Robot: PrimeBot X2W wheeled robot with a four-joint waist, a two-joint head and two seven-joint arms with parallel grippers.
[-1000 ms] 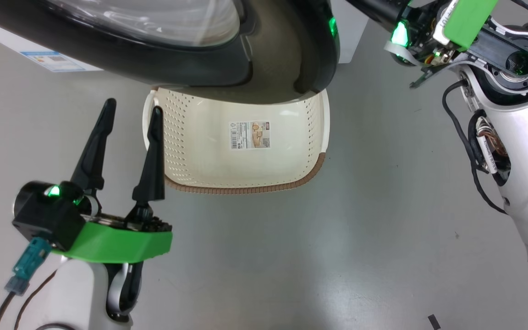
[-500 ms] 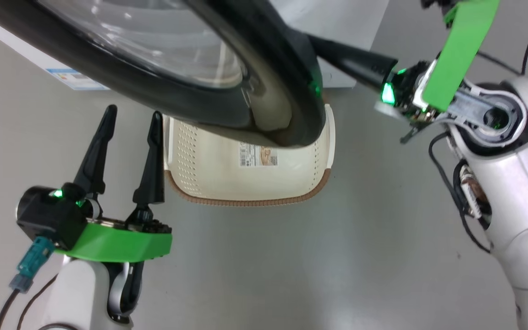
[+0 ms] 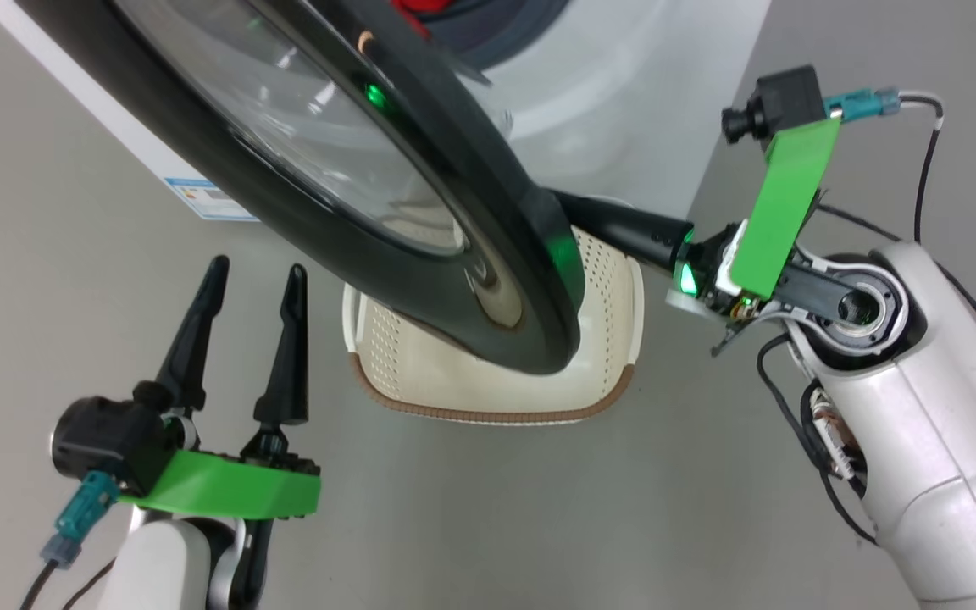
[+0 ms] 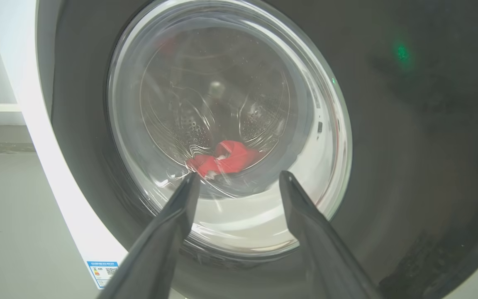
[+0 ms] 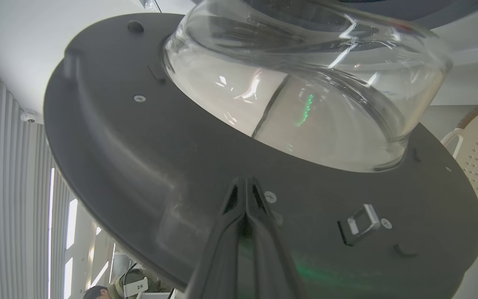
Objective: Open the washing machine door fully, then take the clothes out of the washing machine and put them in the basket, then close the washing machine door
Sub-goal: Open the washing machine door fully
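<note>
I see my right tool (image 5: 245, 185) clenched, tips against the inside of the washing machine door (image 3: 539, 263), which stands partly open above the basket (image 3: 615, 339). My left tool (image 3: 257, 271) hovers released; the clothes (image 4: 222, 160) lie in the drum (image 4: 259, 120).

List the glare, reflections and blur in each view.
Head view: green lamp light glints on the glossy washing machine door; white highlights streak its glass. Left wrist view: the clothes look warped through the bulging glass; the fingers of the left gripper are soft-edged near the lens. Right wrist view: glare streaks and a green reflection on the glass.
</note>
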